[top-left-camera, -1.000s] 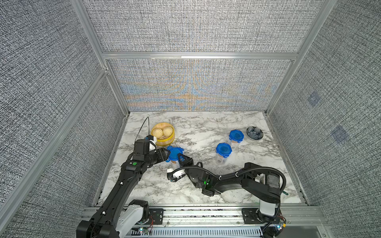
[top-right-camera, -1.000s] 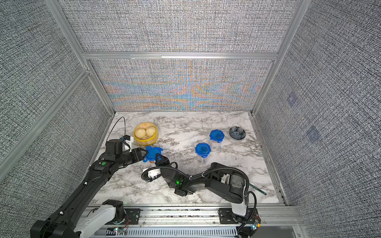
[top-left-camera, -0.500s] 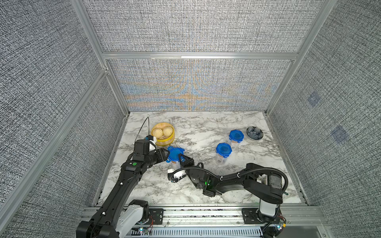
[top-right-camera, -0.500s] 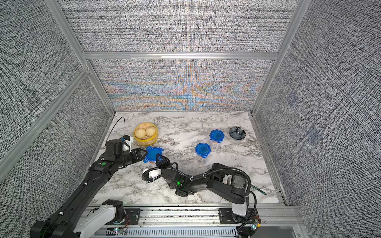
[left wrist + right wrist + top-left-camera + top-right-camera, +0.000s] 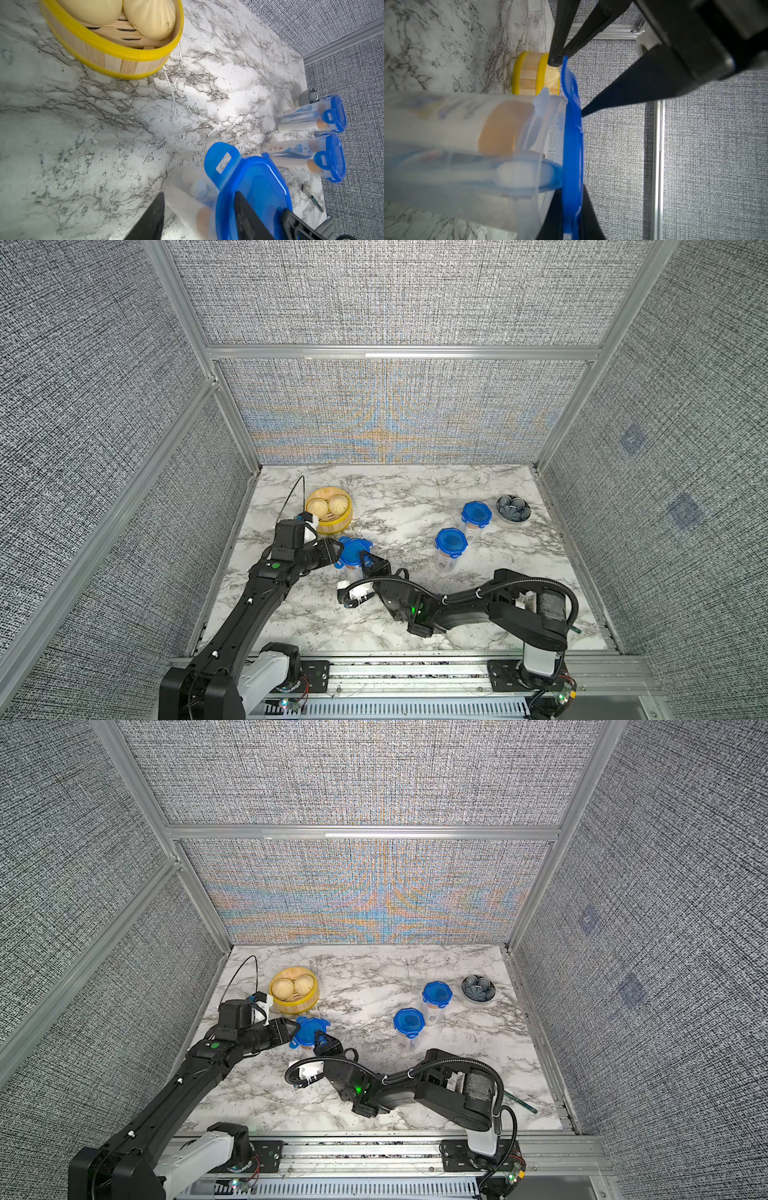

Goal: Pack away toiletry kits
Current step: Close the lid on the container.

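Barely anything shifts in the top views over the last second. Jar, lid and both arms keep their places, lower left of centre on the white-grey marble tabletop (image 5: pixel 415 489).

The one change is at the left gripper (image 5: pixel 337 551), whose jaws have drawn in a little. They stand apart yet. One finger is beside the wall of the clear plastic jar (image 5: pixel 187 199). The other lies across the top of the blue four-tab clip lid (image 5: pixel 353 552). Whether they press already cannot be told.

The right gripper (image 5: pixel 368 561) is closed, pinching the lid's lower-right edge.

Reading: the lid is held tilted, not yet seated. The left jaws closing in look like the start of taking hold of the lid's edge. Judged to be the last of three kits, at the lid-fitting step.

Lid: tilted on the jar mouth, tabs splayed outward, none latched. One tab with its slot stands clear in the left wrist view. By contrast, the lower closed jar (image 5: pixel 451 547) and the upper closed jar (image 5: pixel 476 517), right of centre, have their tabs folded down and contents inside.

Jar: upright, just below the yellow bamboo steamer with buns (image 5: pixel 338 526), near it but not touching.
- Seen through the wall in the right wrist view: an orange-capped white bottle (image 5: pixel 477 128) and a blue-white folding toothbrush (image 5: pixel 517 173), its end close under the lid.
- The toothpaste tube is too blurred to pick out.

The dark patterned bowl (image 5: pixel 513 508) sits at the right, well apart.
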Controlling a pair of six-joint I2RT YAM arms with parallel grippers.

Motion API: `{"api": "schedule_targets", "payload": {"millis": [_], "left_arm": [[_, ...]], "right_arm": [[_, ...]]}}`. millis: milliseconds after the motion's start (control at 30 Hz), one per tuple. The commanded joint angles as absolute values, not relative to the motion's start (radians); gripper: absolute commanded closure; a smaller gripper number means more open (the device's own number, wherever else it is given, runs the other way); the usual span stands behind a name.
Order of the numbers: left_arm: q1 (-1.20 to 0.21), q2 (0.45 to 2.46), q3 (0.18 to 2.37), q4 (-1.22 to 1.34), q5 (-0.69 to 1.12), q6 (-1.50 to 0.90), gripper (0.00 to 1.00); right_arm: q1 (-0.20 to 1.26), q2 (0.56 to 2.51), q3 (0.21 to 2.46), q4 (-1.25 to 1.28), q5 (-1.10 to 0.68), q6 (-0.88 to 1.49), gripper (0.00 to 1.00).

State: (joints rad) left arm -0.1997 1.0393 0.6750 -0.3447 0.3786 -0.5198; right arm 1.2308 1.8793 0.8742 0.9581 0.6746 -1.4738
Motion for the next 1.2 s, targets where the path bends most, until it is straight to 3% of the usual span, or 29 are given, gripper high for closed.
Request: {"api": "schedule_targets", "payload": {"millis": [0, 167, 333, 567, 900, 1167], "left_arm": [[-0.200, 1.044, 0.681, -0.376, 0.361, -0.497, 0.55], [-0.200, 1.045, 0.682, -0.400, 0.353, -0.494, 0.66], [-0.201, 1.044, 0.680, -0.417, 0.348, -0.494, 0.71], [-0.208, 1.042, 0.688, -0.427, 0.350, -0.487, 0.71], [-0.221, 1.038, 0.699, -0.424, 0.367, -0.476, 0.71], [-0.238, 1.043, 0.711, -0.413, 0.395, -0.459, 0.70]], "right_arm": [[1.232, 1.888, 0.875, 0.951, 0.676, -1.462, 1.00], [1.229, 1.899, 0.876, 0.967, 0.672, -1.474, 0.99], [1.225, 1.896, 0.870, 0.989, 0.670, -1.486, 0.86], [1.221, 1.858, 0.845, 1.001, 0.662, -1.471, 0.71], [1.217, 1.821, 0.801, 1.019, 0.670, -1.468, 0.62], [1.189, 1.724, 0.752, 0.932, 0.654, -1.319, 0.52]]}}
